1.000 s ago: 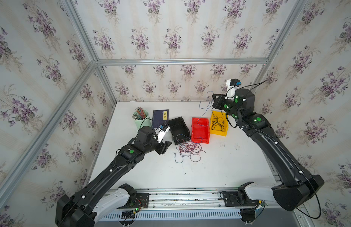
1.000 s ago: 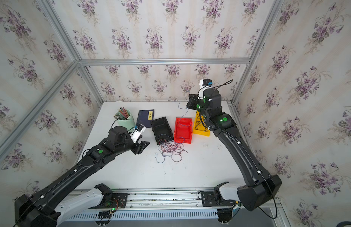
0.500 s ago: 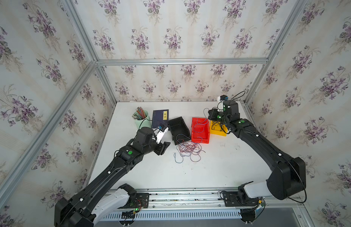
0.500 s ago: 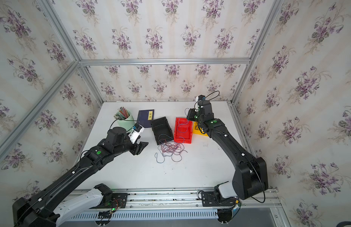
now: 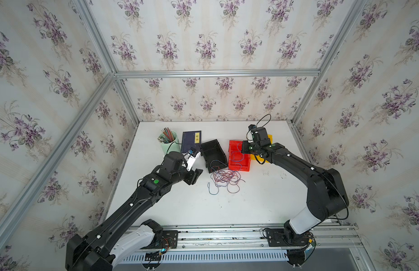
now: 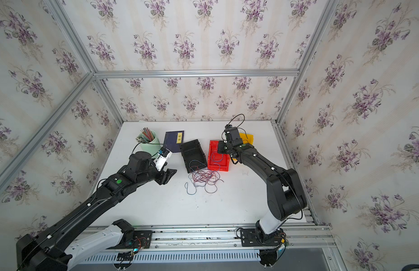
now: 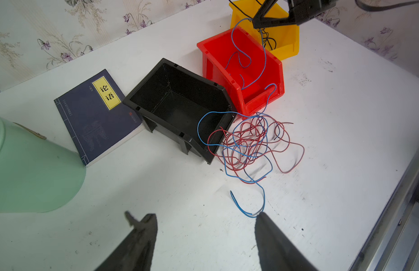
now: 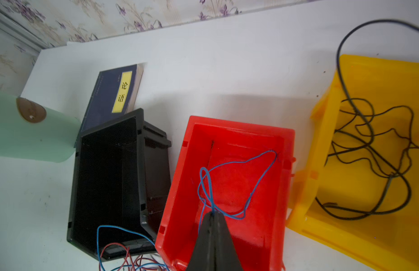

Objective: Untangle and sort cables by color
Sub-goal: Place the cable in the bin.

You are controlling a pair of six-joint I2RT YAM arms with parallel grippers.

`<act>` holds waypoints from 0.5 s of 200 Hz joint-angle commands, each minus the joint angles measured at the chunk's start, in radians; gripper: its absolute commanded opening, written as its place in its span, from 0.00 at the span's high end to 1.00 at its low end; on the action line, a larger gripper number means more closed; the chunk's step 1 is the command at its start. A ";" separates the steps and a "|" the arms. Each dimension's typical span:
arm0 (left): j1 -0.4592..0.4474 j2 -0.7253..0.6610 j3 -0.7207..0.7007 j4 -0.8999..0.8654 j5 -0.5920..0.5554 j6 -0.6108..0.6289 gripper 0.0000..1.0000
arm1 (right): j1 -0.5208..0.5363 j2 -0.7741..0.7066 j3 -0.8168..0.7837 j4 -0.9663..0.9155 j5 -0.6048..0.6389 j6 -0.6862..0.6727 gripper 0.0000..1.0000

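A tangle of red and blue cables lies on the white table in front of the black bin and the red bin. My right gripper is shut on a blue cable that hangs in loops into the red bin and trails over its front lip toward the tangle. Black cables lie in the yellow bin. My left gripper is open just left of the tangle with nothing between its fingers. A loose blue end lies by one fingertip.
A green cup of pencils and a dark blue book stand at the back left, behind my left wrist. The black bin has only loops of the tangle lying over its front edge. The metal rail runs along the table's front edge.
My right arm has come down from high over the yellow bin and shifted left over the red bin, carrying the blue cable. The left arm has hardly moved.
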 commanded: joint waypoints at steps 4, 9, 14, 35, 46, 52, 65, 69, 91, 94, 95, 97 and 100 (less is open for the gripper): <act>0.000 0.006 0.002 0.020 -0.008 -0.026 0.28 | -0.001 0.059 0.026 0.016 -0.037 -0.029 1.00; 0.000 0.005 0.002 0.022 -0.008 -0.030 0.27 | -0.002 0.077 0.033 0.011 -0.044 -0.034 1.00; 0.000 0.005 0.001 0.024 -0.009 -0.034 0.27 | -0.002 0.093 0.042 0.002 -0.048 -0.038 1.00; 0.000 0.002 -0.003 0.033 -0.011 -0.047 0.27 | -0.002 0.142 0.080 -0.041 -0.053 -0.052 1.00; 0.000 0.001 -0.004 0.036 -0.013 -0.052 0.26 | -0.002 0.153 0.089 -0.052 -0.063 -0.059 0.93; 0.000 -0.001 -0.005 0.038 -0.014 -0.055 0.27 | -0.002 0.155 0.091 -0.056 -0.070 -0.061 0.90; 0.000 -0.003 -0.008 0.042 -0.014 -0.058 0.26 | -0.002 0.152 0.097 -0.066 -0.076 -0.064 0.79; -0.001 -0.003 -0.010 0.044 -0.014 -0.060 0.26 | -0.002 0.149 0.100 -0.072 -0.076 -0.066 0.74; 0.000 -0.006 -0.018 0.054 -0.013 -0.068 0.24 | -0.002 0.123 0.115 -0.094 -0.079 -0.066 0.60; 0.000 -0.006 -0.021 0.057 -0.014 -0.070 0.24 | -0.002 0.118 0.117 -0.098 -0.080 -0.066 0.58; 0.001 -0.006 -0.021 0.057 -0.013 -0.070 0.24 | -0.001 0.116 0.117 -0.098 -0.080 -0.065 0.58; 0.000 -0.006 -0.021 0.058 -0.014 -0.069 0.24 | -0.001 0.112 0.119 -0.100 -0.080 -0.064 0.57; 0.000 -0.006 -0.022 0.061 -0.014 -0.070 0.24 | -0.001 0.106 0.121 -0.104 -0.079 -0.063 0.55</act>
